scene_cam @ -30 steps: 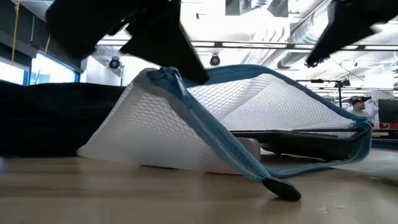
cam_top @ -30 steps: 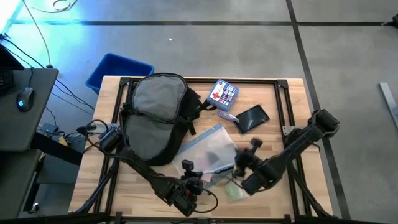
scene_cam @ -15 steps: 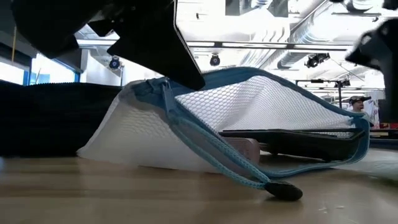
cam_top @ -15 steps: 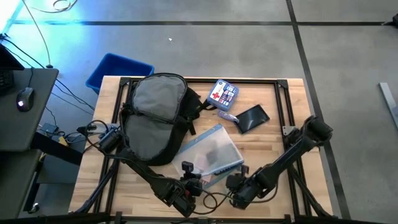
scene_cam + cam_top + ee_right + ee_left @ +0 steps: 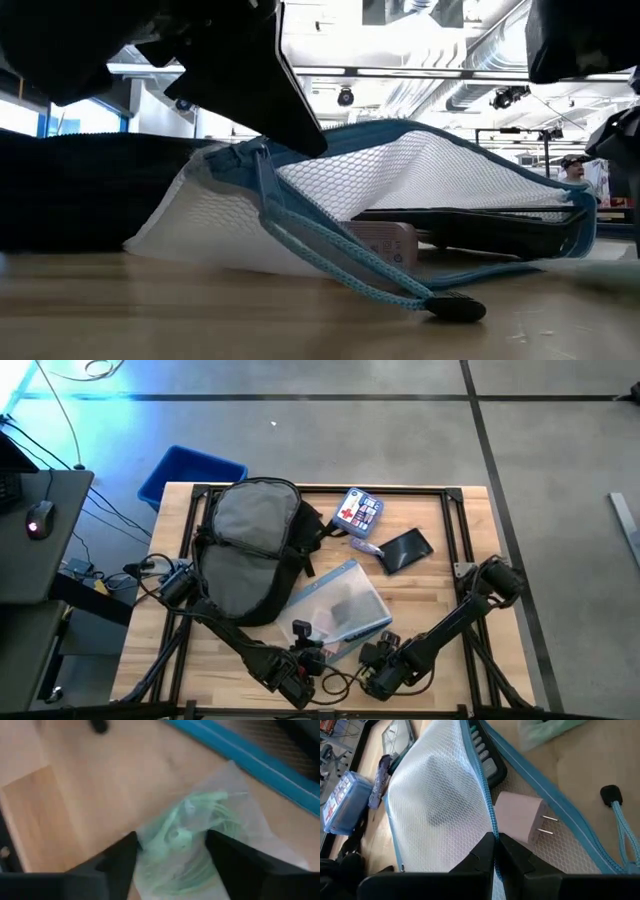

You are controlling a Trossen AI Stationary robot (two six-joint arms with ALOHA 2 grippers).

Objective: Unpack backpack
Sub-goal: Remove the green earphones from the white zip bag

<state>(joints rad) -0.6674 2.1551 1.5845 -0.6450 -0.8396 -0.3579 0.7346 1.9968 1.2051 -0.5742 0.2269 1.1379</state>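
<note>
Left arm lies low along the near edge of the surface (image 5: 470, 560), its end effector (image 5: 495, 851) pressed together on the zipper edge of the mesh pouch (image 5: 335, 605), lifting that edge clear of the wood. Right arm stretches diagonally from the right side down to the near edge. Right end effector (image 5: 170, 852) sits just above a clear bag of pale green cable (image 5: 197, 832), fingers spread to either side of it; contact with the bag cannot be made out.

Backpack (image 5: 250, 545) lies flat on the surface's left half, close to the left end effector, touching the pouch's corner.

Inside the pouch: a pink wall plug (image 5: 520, 817) and a dark keyed device (image 5: 487, 757), partly hidden by mesh. Low view: arm bodies block the top; the backpack shows only as a dark mass at left.
</note>
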